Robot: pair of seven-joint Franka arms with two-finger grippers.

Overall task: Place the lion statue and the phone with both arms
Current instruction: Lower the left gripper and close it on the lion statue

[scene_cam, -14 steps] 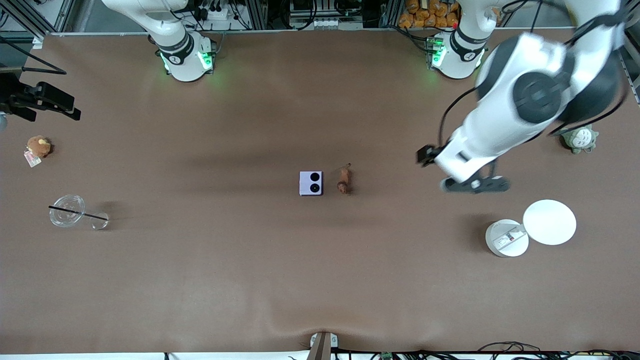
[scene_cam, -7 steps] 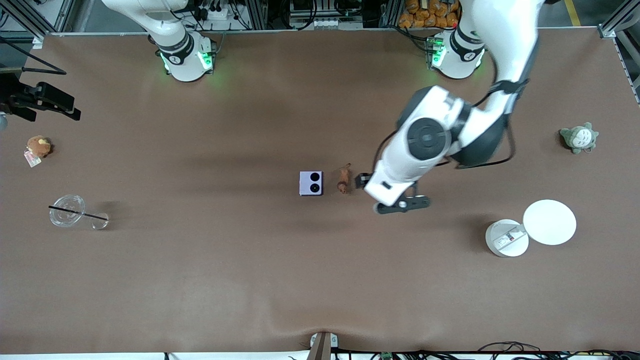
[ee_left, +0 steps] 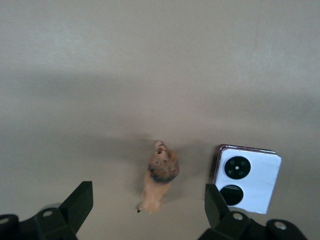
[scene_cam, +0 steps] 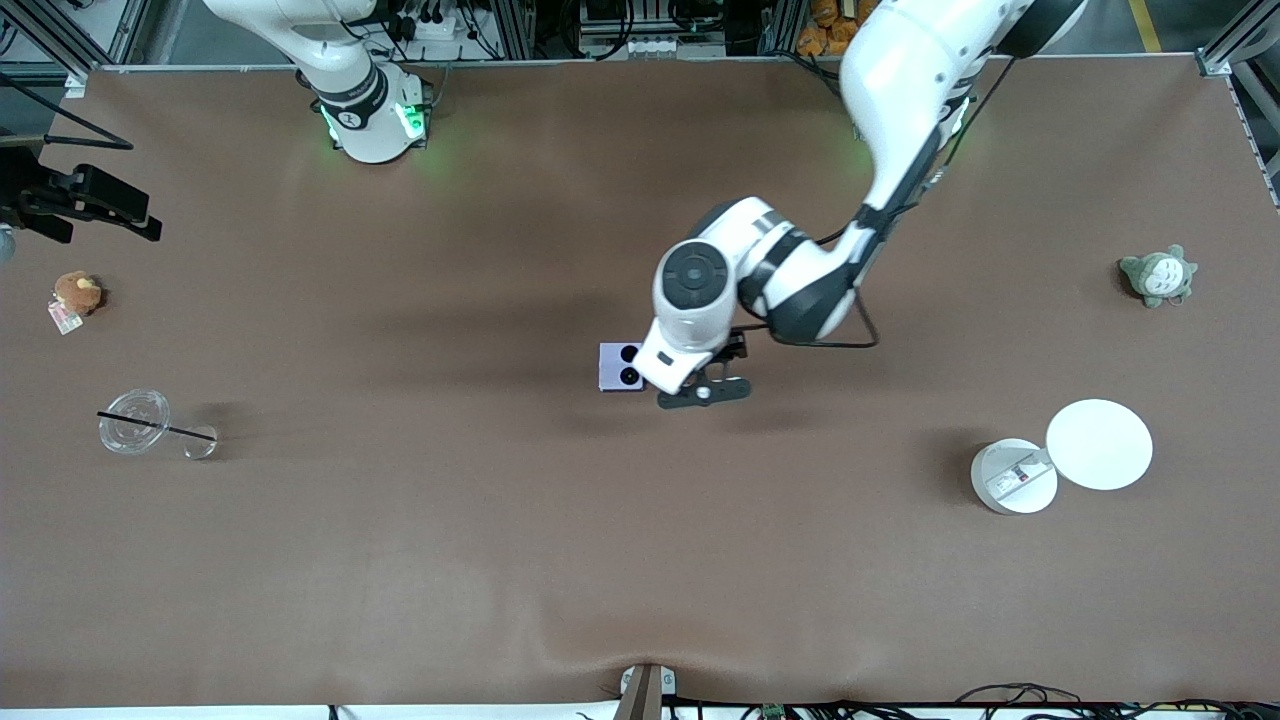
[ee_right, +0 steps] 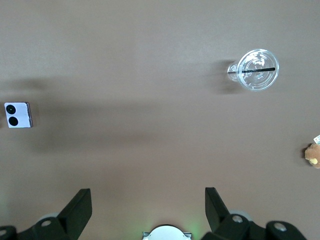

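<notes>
Scanning the front view from its left edge, I count one brown plush with a tag at the right arm's end of the worktop, and nearer the camera one clear cup with a black straw across it and a small clear piece beside it. The right tool waits high over that end of the worktop, its fingers spread wide with nothing between them.

At the middle I see one phone, pale lavender with two black lenses, lying flat on the worktop. Just beside it, toward the left arm's end, lies the one lion statue; the front view hides it under the left arm's wrist, but the left wrist view shows it clearly, apart from the phone. The left tool hovers over the lion statue, fingers spread to either side of it, touching nothing.

Toward the left arm's end I count one white round container with a label, one white disc touching it, and one grey-green plush farther from the camera.
</notes>
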